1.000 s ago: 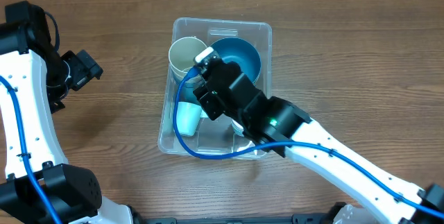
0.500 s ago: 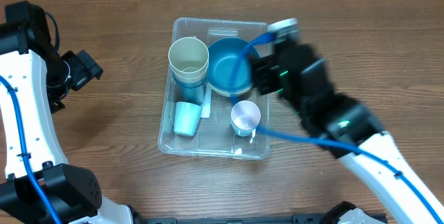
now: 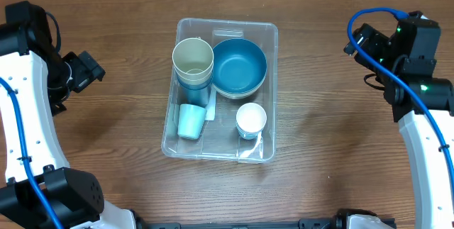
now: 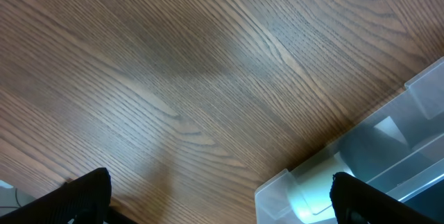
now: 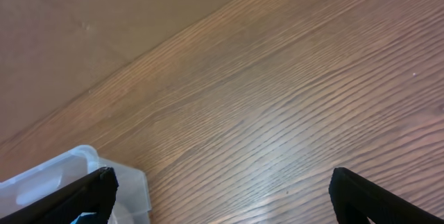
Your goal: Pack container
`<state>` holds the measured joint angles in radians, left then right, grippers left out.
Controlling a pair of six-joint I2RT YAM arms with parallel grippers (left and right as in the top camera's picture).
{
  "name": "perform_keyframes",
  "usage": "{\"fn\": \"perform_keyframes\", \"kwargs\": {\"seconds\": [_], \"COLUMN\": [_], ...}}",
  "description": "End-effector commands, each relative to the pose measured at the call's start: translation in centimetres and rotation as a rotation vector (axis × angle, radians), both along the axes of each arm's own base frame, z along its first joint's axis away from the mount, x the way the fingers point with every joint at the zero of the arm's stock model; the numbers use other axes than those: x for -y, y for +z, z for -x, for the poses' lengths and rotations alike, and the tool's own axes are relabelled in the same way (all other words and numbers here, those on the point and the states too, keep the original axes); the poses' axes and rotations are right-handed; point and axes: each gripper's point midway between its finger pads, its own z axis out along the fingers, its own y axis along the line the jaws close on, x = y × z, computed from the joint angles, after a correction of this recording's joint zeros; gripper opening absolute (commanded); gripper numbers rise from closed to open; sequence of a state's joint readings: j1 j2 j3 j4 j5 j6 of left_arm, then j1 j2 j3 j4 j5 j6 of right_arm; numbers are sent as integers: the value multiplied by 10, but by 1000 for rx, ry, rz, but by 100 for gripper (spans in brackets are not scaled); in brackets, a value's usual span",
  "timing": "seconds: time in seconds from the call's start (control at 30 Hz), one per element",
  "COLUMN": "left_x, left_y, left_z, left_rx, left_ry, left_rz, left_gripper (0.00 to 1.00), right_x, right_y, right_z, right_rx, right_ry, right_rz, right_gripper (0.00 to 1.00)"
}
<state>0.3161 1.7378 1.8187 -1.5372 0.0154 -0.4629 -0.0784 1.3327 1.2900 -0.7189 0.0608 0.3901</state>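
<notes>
two grippers [image 3: 85,72] [image 3: 367,43] wide-jawed, container [image 3: 227,23] between

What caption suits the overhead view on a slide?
The container holds blue bowl, stacked cups, pale blue cup, white cup; left gripper and right gripper open at the sides.

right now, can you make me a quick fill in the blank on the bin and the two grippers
The container holds two stacked bowls, the top one coloured ____.
Seen from overhead, the cream cup stands to the ____ of that bowl.
The small white cup sits ____ the container.
The left gripper and right gripper both have their jaws ____.
Missing words: blue, left, inside, open.
</notes>
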Motion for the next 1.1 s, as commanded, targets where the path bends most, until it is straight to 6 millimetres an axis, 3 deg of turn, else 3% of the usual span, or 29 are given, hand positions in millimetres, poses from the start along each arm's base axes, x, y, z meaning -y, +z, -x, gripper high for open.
{"fn": "perform_keyframes", "kwargs": {"seconds": [0.0,0.2,0.37,0.6,0.73,0.8,0.9,1.07], "left_x": [-2,-2,-2,-2,-2,-2,-2,-2], "left_y": [2,2,2,2,2,2,2,2], "left_z": [-3,-3,-3,-3,-3,-3,-3,-3], "left_rx": [11,11,11,11,11,11,11,11], "left_ry": [-18,-18,-18,-18,-18,-18,-18,-18], "left_rz": [-3,-3,-3,-3,-3,-3,-3,-3], "left_gripper": [100,100,100,100,100,100,100,100], "right_x": [-14,-21,-21,-28,-32,-34,-36,-44], "right_y": [11,9,-4,13,46,48,32,-27], "right_z": [-3,-2,11,13,45,64,91,137], "right_rx": [33,24,-51,3,112,156,199,263], "right_ry": [58,90,83,248,366,384,387,399], "right_rz": [-55,-82,-84,47,217,261,286,288], "right_gripper": [100,100,100,100,100,100,100,100]}}
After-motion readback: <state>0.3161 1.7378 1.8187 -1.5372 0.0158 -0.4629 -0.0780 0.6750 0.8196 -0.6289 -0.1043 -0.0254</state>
